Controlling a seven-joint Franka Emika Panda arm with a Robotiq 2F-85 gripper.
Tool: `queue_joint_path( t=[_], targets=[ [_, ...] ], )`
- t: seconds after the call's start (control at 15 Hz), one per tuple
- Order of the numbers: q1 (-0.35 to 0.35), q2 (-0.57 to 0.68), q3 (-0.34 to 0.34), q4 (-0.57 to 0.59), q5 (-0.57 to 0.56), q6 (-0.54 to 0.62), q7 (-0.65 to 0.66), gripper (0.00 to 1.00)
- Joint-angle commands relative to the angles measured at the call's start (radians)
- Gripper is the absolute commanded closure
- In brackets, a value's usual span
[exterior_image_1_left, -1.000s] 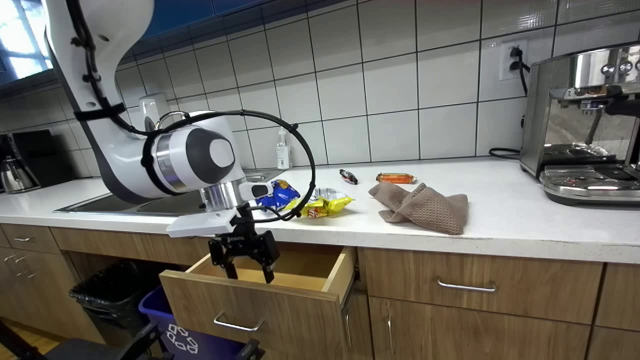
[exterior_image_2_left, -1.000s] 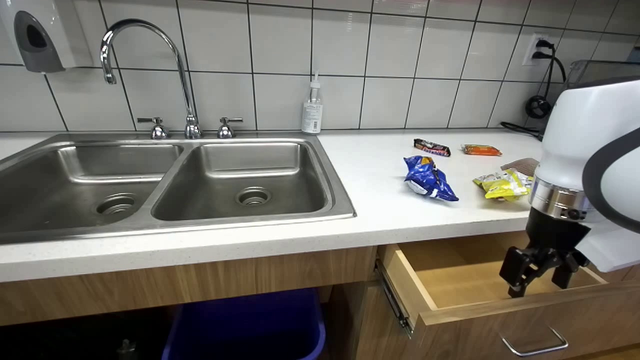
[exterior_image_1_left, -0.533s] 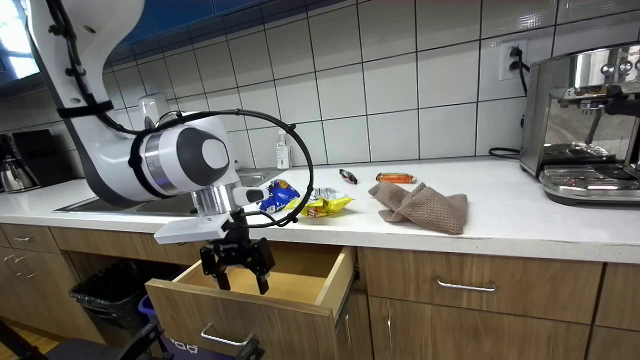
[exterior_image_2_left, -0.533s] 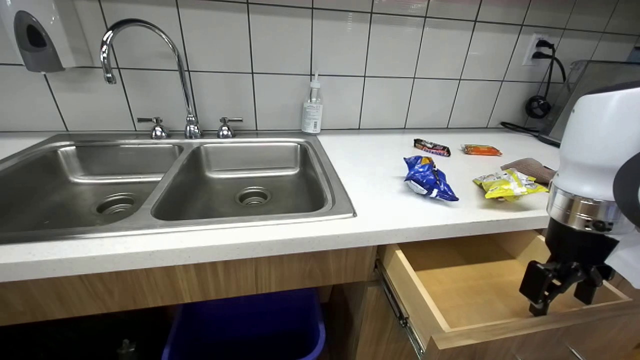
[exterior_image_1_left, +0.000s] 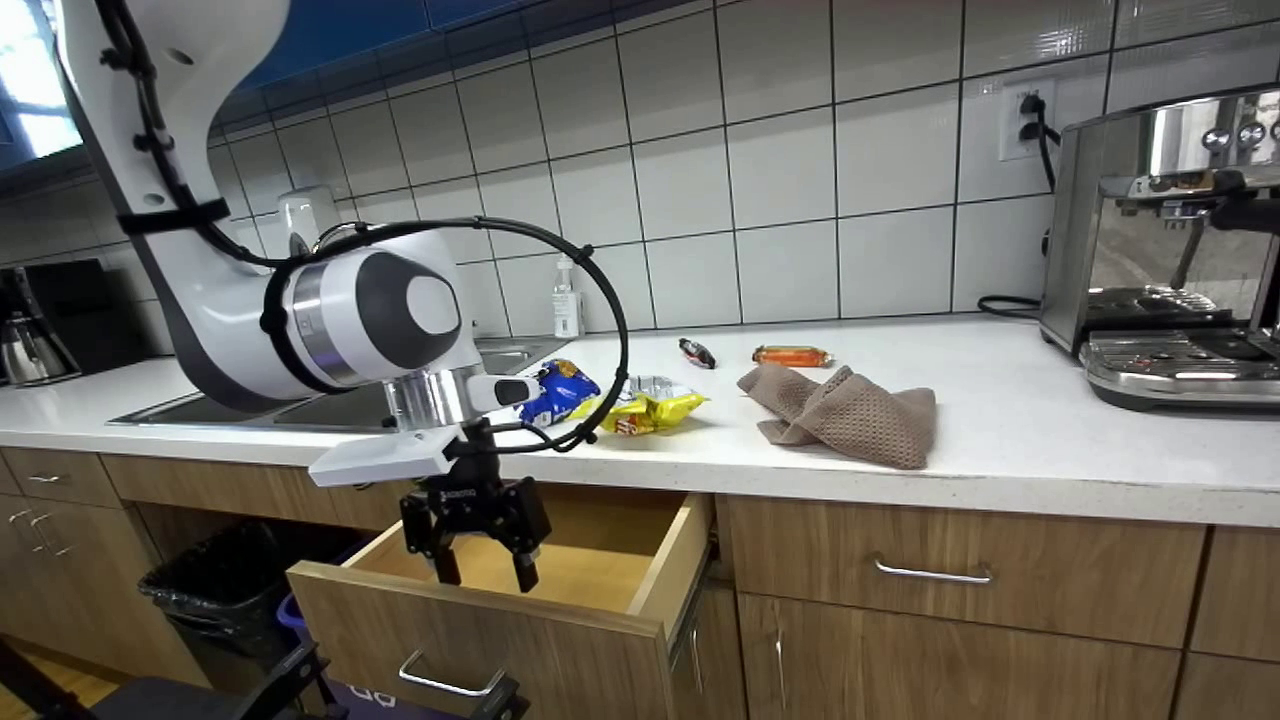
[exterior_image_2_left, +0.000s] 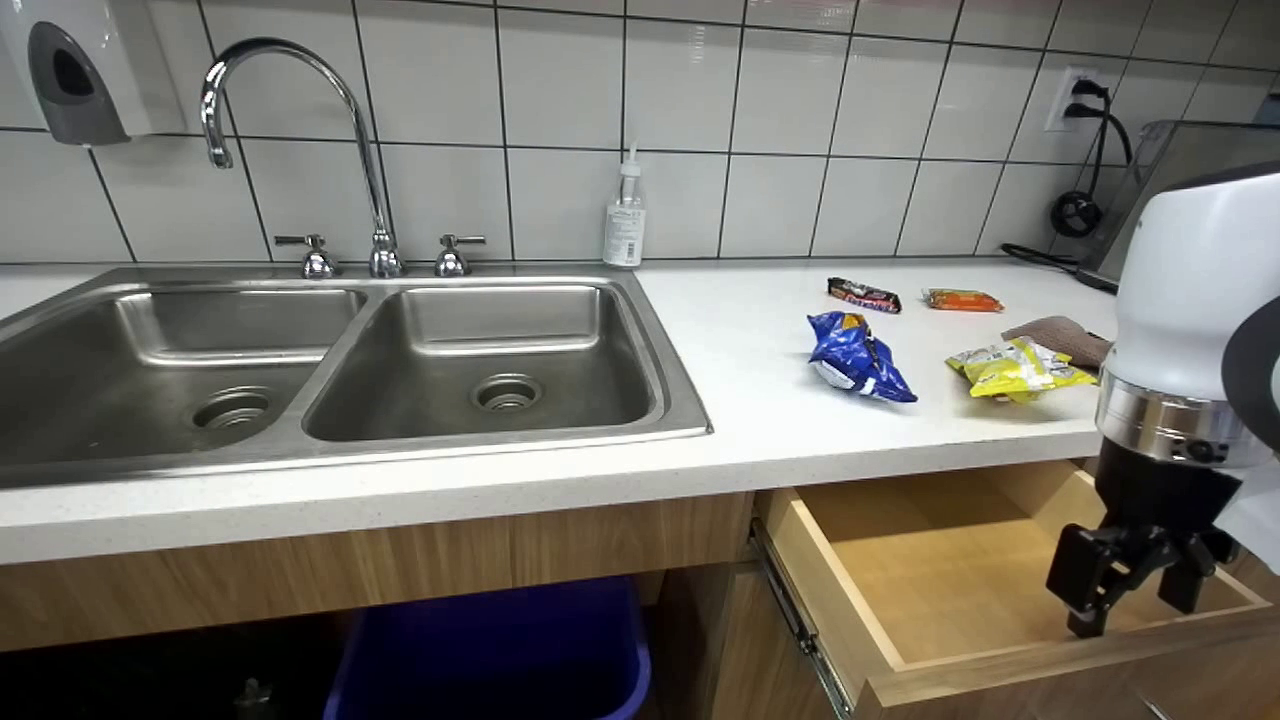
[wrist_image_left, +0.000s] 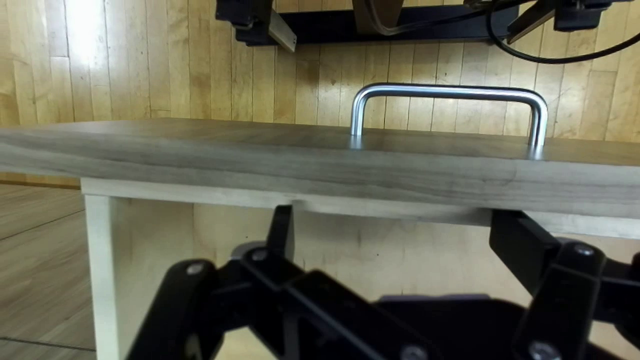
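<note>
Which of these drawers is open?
The drawer nearest the gripper: it alone juts out past the counter; the closed drawer to its right in an exterior view sits flush.

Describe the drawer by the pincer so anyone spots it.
Start at the white countertop; drop below its edge, beneath the yellow snack bag. There is the wooden drawer, the open pincer at its front. Unlike the shut drawer beside it, it is pulled out.
</note>
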Motion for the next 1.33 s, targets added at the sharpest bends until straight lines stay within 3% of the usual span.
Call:
queue_joint_path(
  t=[0.0, 0.4, 0.87, 1.27],
  targets=[
    [-0.035, -0.037, 0.019, -0.014, -0.015, -0.069, -0.014, 0.0],
    [-0.07, -0.121, 0.058, -0.021, 0.03, -0.165, -0.057, 0.0],
    [-0.139, -0.32, 0.098, -0.018, 0.086, -0.361, -0.157, 0.0],
    [-0.173, -0.409, 0.099, 0.071, 0.129, -0.512, -0.261, 0.0]
  ],
)
